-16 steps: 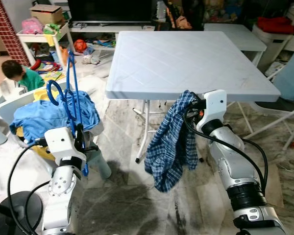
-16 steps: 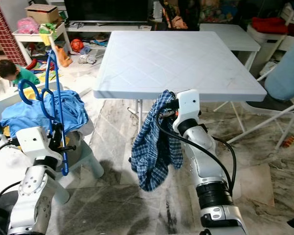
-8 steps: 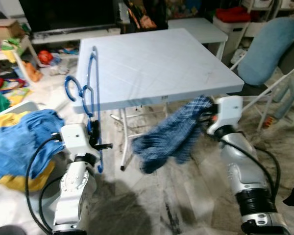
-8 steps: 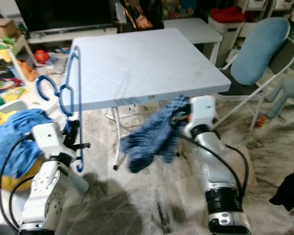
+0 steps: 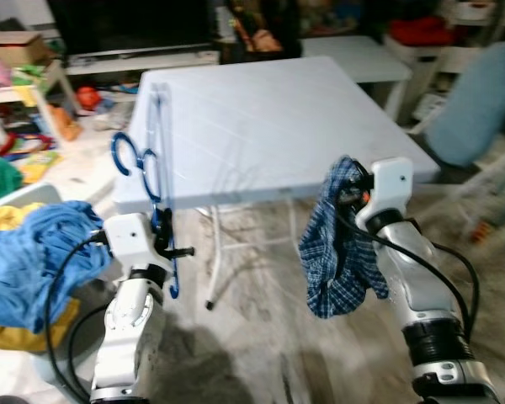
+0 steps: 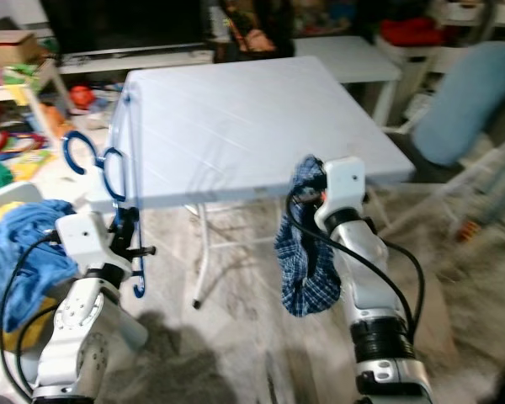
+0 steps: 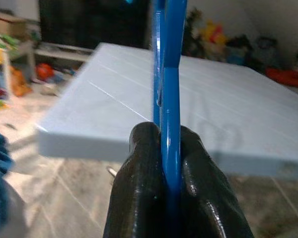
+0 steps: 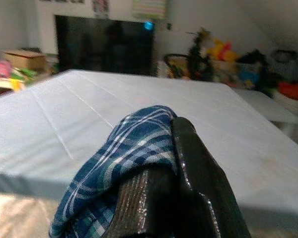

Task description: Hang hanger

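Observation:
My left gripper point(image 5: 163, 245) is shut on the lower bar of a blue hanger point(image 5: 156, 160), which stands upright before the left edge of the white folding table point(image 5: 261, 118). The left wrist view shows both black fingers point(image 7: 139, 168) pinching the blue hanger point(image 7: 171, 74). My right gripper point(image 5: 351, 188) is shut on a blue plaid shirt point(image 5: 333, 252), held just in front of the table's near right corner. The shirt hangs down bunched below the gripper. In the right wrist view the plaid cloth point(image 8: 123, 144) drapes over the fingers point(image 8: 191, 168).
A heap of blue clothes point(image 5: 29, 257) on something yellow lies at my left. A chair with a blue cushion point(image 5: 475, 105) stands right of the table. Toys and shelves point(image 5: 34, 80) crowd the back left, with a dark TV point(image 5: 126, 25) behind. Marble floor point(image 5: 252, 353) lies underfoot.
The whole view has shifted as the camera moved. The plaid shirt, swung out to the left half a second ago, now hangs straight down. Both grips are unchanged.

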You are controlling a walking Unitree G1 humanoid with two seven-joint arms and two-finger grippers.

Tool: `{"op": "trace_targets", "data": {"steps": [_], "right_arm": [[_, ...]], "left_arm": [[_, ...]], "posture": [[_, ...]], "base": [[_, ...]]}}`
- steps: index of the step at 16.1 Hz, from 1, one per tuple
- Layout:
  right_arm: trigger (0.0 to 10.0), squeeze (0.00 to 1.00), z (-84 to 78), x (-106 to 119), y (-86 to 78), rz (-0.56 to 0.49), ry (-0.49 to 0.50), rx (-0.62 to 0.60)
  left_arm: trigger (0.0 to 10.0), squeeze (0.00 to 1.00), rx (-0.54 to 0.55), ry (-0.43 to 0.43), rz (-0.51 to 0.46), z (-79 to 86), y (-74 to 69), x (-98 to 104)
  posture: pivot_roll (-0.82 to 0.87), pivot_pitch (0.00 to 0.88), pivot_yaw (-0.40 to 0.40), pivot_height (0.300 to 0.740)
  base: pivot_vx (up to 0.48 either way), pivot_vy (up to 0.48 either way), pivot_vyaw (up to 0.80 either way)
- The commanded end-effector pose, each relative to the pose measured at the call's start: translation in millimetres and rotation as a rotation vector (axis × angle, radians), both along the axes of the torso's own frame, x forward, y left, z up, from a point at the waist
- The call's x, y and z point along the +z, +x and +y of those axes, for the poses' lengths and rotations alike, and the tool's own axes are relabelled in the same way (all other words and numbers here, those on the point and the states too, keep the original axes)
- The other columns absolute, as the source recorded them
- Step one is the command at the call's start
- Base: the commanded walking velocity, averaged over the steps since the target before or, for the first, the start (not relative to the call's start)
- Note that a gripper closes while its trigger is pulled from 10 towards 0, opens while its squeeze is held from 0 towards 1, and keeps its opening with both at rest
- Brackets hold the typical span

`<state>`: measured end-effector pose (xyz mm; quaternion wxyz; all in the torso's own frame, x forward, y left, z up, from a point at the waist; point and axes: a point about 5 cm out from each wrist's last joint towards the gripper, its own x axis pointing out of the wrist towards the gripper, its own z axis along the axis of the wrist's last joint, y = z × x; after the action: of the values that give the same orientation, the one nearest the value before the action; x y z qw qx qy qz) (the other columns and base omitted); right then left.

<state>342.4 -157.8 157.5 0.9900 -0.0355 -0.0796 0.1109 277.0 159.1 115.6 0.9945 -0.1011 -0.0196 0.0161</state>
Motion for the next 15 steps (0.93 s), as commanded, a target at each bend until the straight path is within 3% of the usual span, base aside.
{"op": "trace_targets", "data": {"steps": [1,8,15], "right_arm": [[10.0,0.00,9.9,7.4,1.4,-0.028,0.004,0.029],[10.0,0.00,9.8,10.1,1.6,-0.043,-0.018,0.029],[10.0,0.00,15.2,11.1,2.0,-0.055,-0.032,0.059]], "left_arm": [[10.0,0.00,0.022,0.014,-0.019,7.7,0.2,6.7],[10.0,0.00,0.004,0.019,-0.026,4.6,2.6,10.4],[10.0,0.00,0.005,0.021,-0.032,4.3,3.6,12.2]], "posture": [[-0.02,0.000,0.018,0.740],[-0.02,0.000,0.028,0.740],[-0.01,0.000,0.023,0.740]], "base": [[0.439,0.000,0.00],[0.438,0.000,0.00],[0.439,0.000,0.77]]}}
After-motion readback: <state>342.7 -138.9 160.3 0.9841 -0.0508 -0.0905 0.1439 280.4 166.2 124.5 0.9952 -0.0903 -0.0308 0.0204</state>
